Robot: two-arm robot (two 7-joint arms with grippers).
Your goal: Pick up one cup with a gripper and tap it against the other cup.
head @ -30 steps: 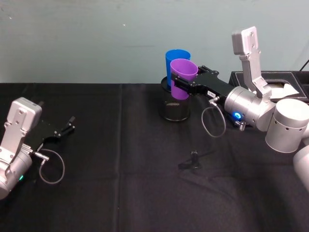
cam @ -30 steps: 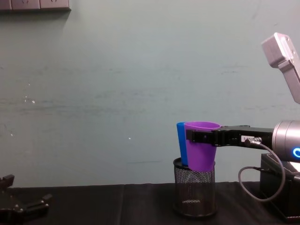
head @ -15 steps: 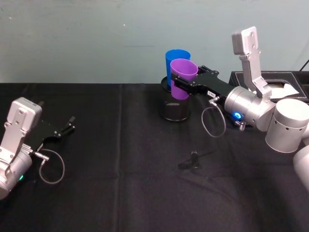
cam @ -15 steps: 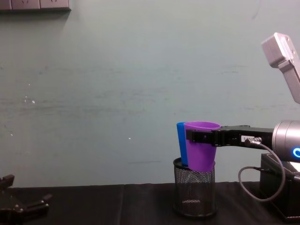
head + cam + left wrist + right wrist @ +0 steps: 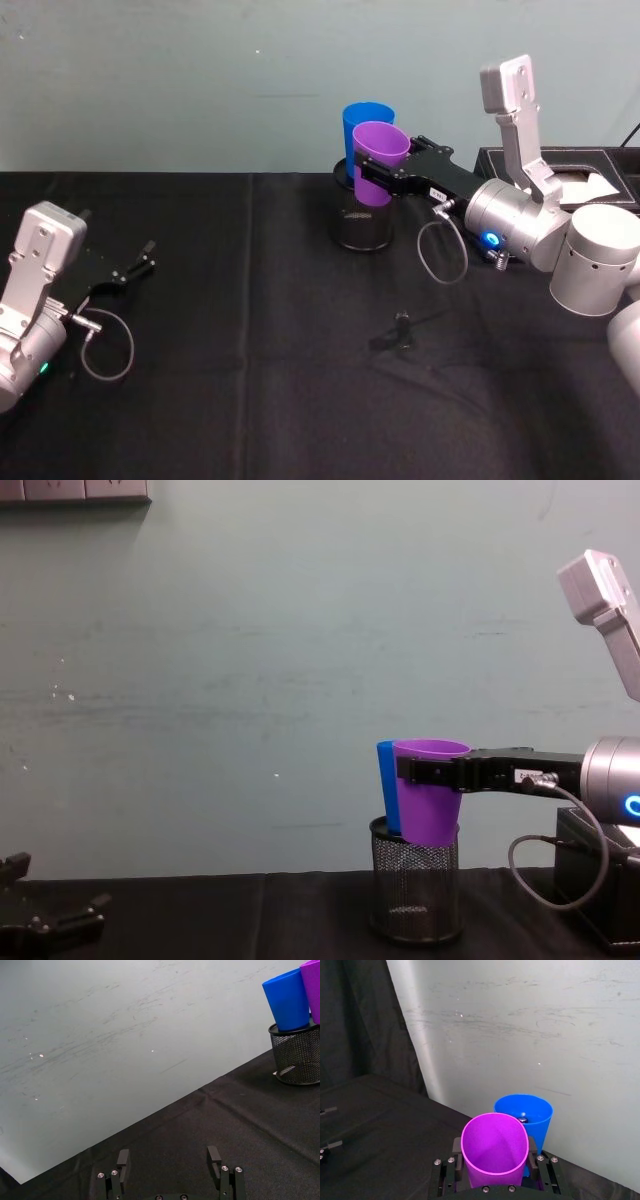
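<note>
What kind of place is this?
Probably a robot test bench in a lab: a table draped in black cloth, a bare scuffed wall, and the right gripper holding a purple cup beside a blue cup in a mesh holder. The left gripper lies idle.

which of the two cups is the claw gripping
The purple cup: the right claw is shut around its sides. The blue cup just behind it stands in the black mesh pen holder, with nothing gripping it.
</note>
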